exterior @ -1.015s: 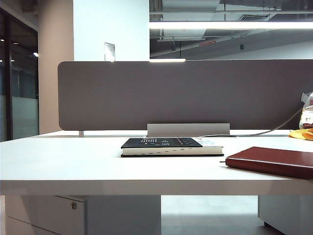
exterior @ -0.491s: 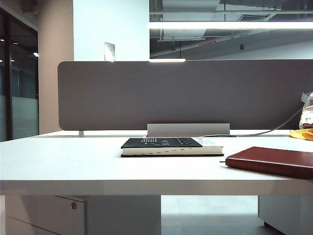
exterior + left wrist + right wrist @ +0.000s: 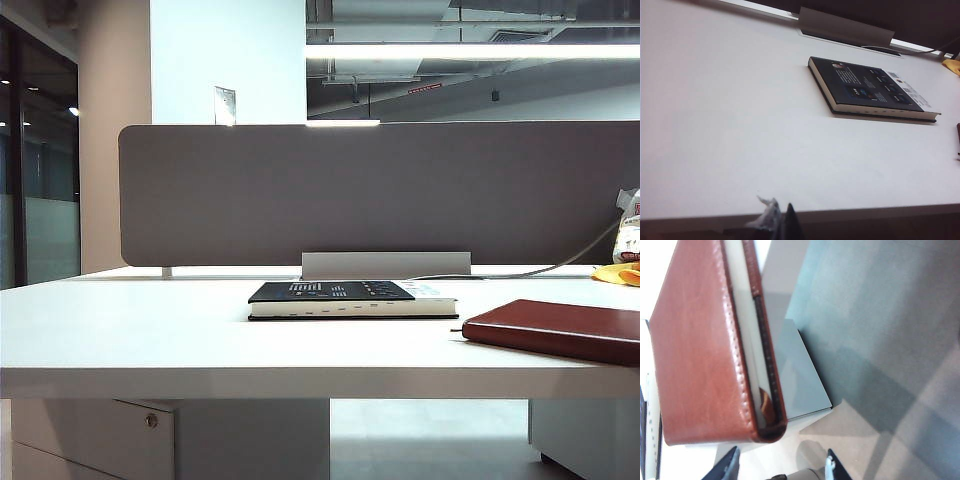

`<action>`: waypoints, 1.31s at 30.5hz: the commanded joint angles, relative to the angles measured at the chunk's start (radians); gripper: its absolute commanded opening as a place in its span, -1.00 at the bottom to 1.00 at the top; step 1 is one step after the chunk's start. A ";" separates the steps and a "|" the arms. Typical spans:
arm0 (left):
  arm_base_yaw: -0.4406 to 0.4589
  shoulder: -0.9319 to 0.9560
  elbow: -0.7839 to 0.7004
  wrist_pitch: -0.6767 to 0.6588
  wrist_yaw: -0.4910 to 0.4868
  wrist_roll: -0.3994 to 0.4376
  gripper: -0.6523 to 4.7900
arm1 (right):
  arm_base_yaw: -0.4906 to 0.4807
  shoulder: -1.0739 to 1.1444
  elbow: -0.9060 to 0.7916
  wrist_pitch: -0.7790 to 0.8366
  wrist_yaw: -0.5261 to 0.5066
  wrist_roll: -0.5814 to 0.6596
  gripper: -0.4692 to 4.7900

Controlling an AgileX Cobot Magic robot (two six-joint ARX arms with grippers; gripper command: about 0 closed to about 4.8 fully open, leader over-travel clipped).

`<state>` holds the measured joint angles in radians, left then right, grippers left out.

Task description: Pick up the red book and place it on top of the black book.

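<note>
Red book — glossy stitched leather; table — matt.

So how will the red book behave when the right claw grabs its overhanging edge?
The red book looks thin with a stitched, smooth leather-like cover, so it may be slippery and flex a little. It juts past the table edge, so a push could tip it off. The right claw, near its corner, isn't gripping it yet.

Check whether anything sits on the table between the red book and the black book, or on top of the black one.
Nothing visible does. In the exterior view only bare table lies between the red book and the black book, whose cover is bare. The right gripper hangs near the red book's edge; the left gripper is far off.
</note>
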<state>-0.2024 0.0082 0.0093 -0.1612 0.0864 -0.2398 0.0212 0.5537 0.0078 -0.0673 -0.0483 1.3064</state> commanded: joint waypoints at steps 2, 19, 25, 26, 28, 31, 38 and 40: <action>0.001 0.001 -0.002 -0.018 0.008 0.004 -0.70 | -0.002 0.003 -0.003 0.021 0.006 0.011 0.00; 0.001 0.001 -0.002 -0.018 0.008 0.004 -0.70 | -0.003 0.259 -0.003 0.306 -0.018 0.082 0.02; 0.001 0.001 -0.002 -0.017 0.009 0.003 -0.70 | -0.003 0.426 -0.003 0.476 -0.045 0.082 0.04; 0.001 0.001 -0.002 -0.017 0.009 0.003 -0.70 | -0.003 0.433 -0.003 0.488 -0.044 0.081 0.04; 0.001 0.001 -0.002 -0.017 0.019 0.003 -0.70 | -0.003 0.446 -0.003 0.513 -0.042 0.081 0.04; 0.001 0.001 -0.001 -0.016 0.027 0.003 -0.70 | -0.003 0.446 -0.003 0.513 -0.040 0.076 0.03; 0.001 0.001 -0.001 -0.016 0.034 0.003 -0.70 | -0.003 0.445 -0.003 0.564 -0.036 0.069 0.04; 0.001 0.001 -0.001 -0.016 0.034 0.001 -0.70 | -0.003 0.445 -0.003 0.586 -0.037 0.072 0.12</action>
<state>-0.2024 0.0082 0.0093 -0.1608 0.1093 -0.2401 0.0170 0.9993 0.0074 0.4706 -0.0879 1.3792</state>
